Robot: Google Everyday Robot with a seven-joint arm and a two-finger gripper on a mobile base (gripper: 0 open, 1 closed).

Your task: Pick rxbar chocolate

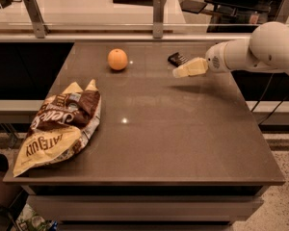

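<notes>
The rxbar chocolate [177,58] is a small black bar lying flat near the far right of the brown table [168,129]. My gripper [179,72] comes in from the right on a white arm. Its pale fingers [190,68] hover just in front of and slightly right of the bar, partly hiding the bar's right end. The gripper holds nothing that I can see.
A round orange [117,59] sits at the far middle of the table, left of the bar. A large brown-and-yellow snack bag [60,124] lies at the front left. A glass barrier with metal posts [158,14] runs along the far edge.
</notes>
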